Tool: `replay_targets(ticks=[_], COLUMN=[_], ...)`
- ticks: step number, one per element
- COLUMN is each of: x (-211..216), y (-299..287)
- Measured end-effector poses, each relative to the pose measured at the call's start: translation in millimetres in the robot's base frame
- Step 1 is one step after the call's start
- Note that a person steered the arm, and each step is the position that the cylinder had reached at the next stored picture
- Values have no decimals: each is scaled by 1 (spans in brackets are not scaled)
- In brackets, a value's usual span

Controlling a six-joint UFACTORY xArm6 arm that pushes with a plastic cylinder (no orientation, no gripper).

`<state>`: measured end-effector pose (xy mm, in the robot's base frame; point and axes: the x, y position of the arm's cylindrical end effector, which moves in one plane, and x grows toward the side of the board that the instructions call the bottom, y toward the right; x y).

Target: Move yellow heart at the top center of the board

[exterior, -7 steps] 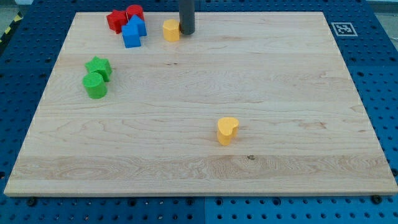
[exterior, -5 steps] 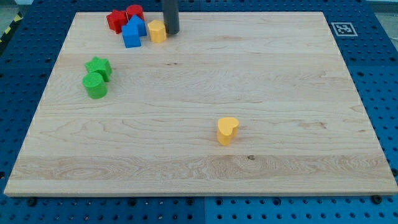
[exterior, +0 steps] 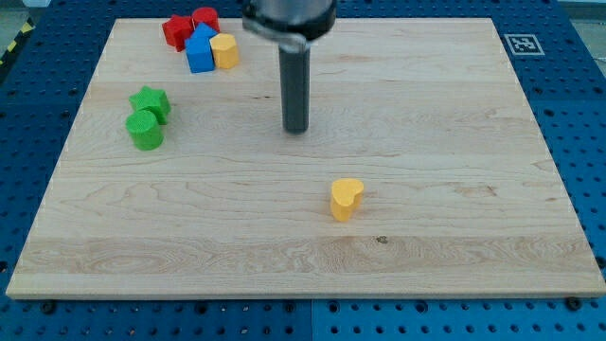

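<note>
Rod: no gripper on it, so nothing to open or close; my tip (exterior: 296, 130) stood on bare wood near the frame's middle, touching no block.
Yellow heart: (exterior: 346, 199) lower centre, below and right of the tip, well apart, far from the top edge.
Likely reason: tip seemed on its way to the heart.
Upper-left cluster: two red blocks (exterior: 189, 26), two blue blocks (exterior: 200, 50), second yellow block (exterior: 224, 51), huddled touching.
Greens: two (exterior: 148, 117), left side, touching.
Count: eight blocks.
</note>
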<state>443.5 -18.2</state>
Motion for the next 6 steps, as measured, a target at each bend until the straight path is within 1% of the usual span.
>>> replay_targets(ticks=[1,2,3,4,6], x=[70,131,137,121,81], y=[-1,17,66,77,73])
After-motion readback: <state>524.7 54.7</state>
